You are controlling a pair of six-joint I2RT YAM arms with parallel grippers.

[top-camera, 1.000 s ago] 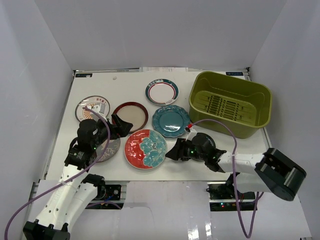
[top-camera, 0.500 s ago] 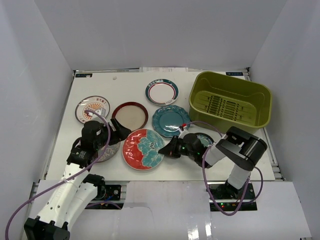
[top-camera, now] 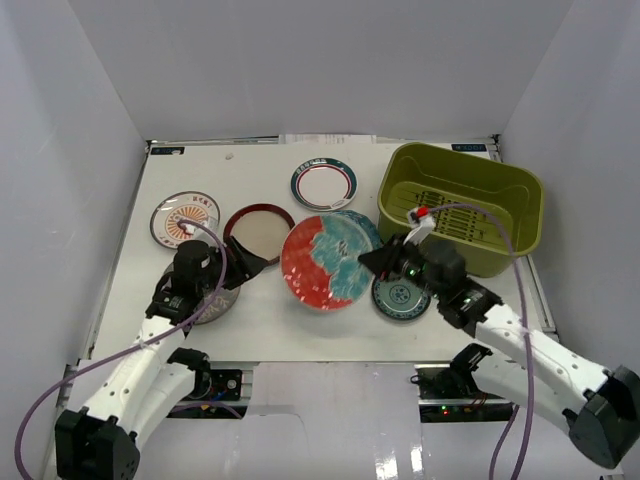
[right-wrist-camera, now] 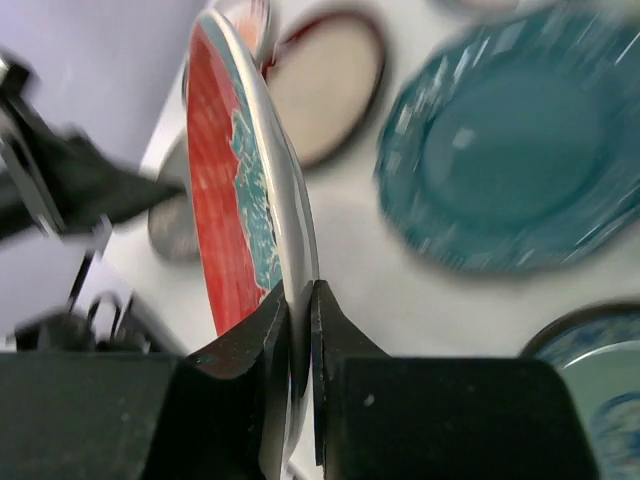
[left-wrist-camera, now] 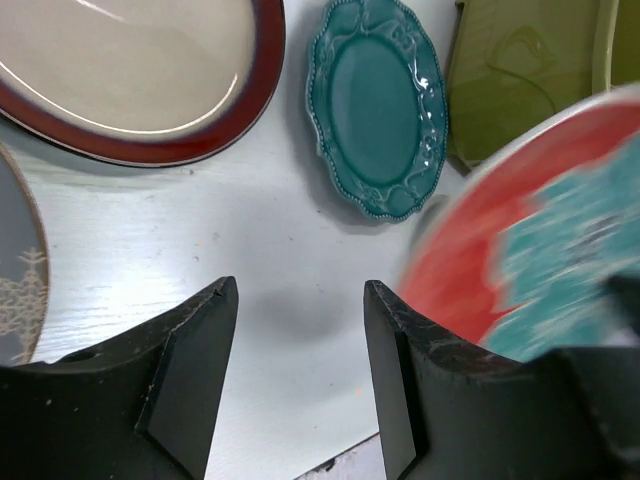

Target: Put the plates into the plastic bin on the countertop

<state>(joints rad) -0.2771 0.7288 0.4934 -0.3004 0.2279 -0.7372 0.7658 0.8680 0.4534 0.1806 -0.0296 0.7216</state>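
Currently the step in hand is transport of one plate. The right gripper [right-wrist-camera: 298,305] is clamped on the rim of the red-and-teal floral plate [top-camera: 322,262], one finger on each face. The plate is held tilted on edge, clear of the countertop [top-camera: 290,325]; in the top view it covers part of the scalloped teal plate [left-wrist-camera: 378,105]. The plastic bin [top-camera: 505,250] lies to the right of the held plate, near but apart, with only its slotted floor showing. As a judgement, the next move calls for a swing rightward over the bin's near wall, then levelling the plate before release. The left gripper [left-wrist-camera: 300,370] stands with jaws apart above bare countertop, gripping nothing; the red-rimmed cream plate [left-wrist-camera: 130,70] lies just beyond its fingers
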